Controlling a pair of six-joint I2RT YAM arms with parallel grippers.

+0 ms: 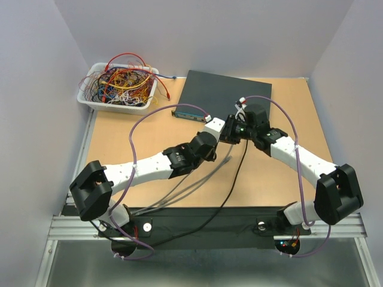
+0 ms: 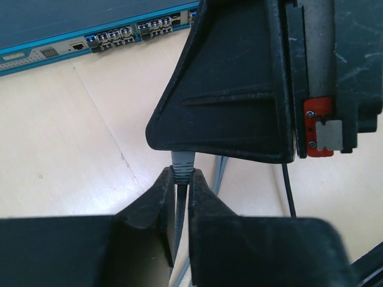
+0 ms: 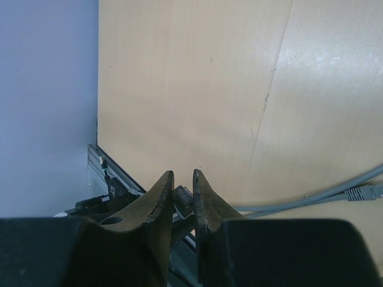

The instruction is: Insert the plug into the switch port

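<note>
The switch (image 1: pixel 227 94) is a flat dark box at the back centre, its teal port edge (image 1: pixel 188 112) facing front-left. It also shows in the left wrist view (image 2: pixel 60 18) with its row of ports (image 2: pixel 119 34). My two grippers meet above the table just in front of it. My left gripper (image 2: pixel 181 174) is shut on the grey plug (image 2: pixel 182 162) at its boot. My right gripper (image 3: pixel 184 176) closes on the plug's front end (image 3: pixel 187 196); its black body (image 2: pixel 239 89) hides the plug's tip. In the top view the left gripper (image 1: pixel 229 130) and the right gripper (image 1: pixel 244 128) touch.
A white tray (image 1: pixel 84 95) full of tangled wires stands at the back left. A grey cable (image 1: pixel 197 182) and a black cable (image 1: pixel 236 179) trail toward the near edge. Another grey plug (image 3: pixel 365 192) lies on the table. The metal rail (image 3: pixel 105 167) marks the table's edge.
</note>
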